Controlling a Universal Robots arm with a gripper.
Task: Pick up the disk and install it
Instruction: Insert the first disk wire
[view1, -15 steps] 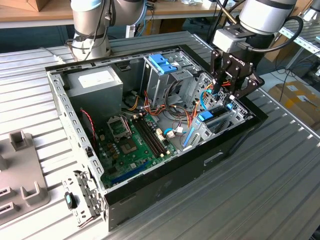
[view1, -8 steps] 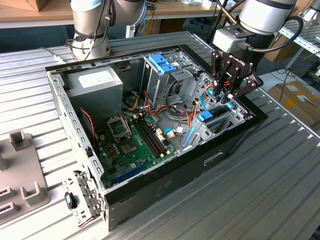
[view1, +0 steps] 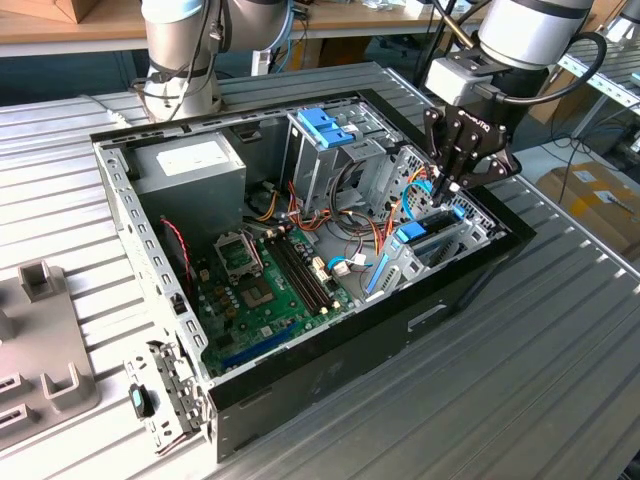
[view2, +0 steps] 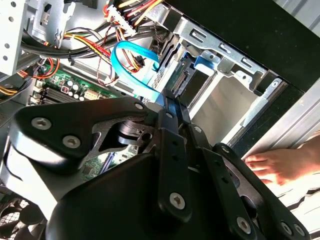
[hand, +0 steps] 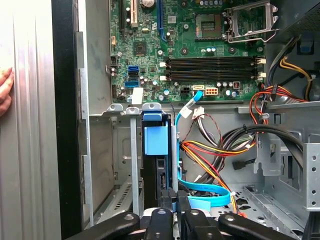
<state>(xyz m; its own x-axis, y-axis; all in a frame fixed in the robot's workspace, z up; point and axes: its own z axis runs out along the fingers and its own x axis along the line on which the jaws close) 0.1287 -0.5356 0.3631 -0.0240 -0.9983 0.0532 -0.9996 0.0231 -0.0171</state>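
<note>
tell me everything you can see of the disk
The disk stands on edge in a grey metal bay beside the case's black side wall, seen edge-on: a thin dark body with a light-blue plastic carrier tab at its end toward the motherboard. The shut claw sits at its other end; contact cannot be judged.

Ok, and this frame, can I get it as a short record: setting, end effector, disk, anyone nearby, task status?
setting: open computer case lying on a slatted metal table
end effector: shut, lowered over the drive bay at the exterior view's right end of the case
disk: stands on edge in a bay slot, directly below the end effector
contact: cannot tell whether the end effector touches the disk
nearby: a person's hand rests on the table beside the case
task status: disk in the bay; full seating cannot be judged
</note>
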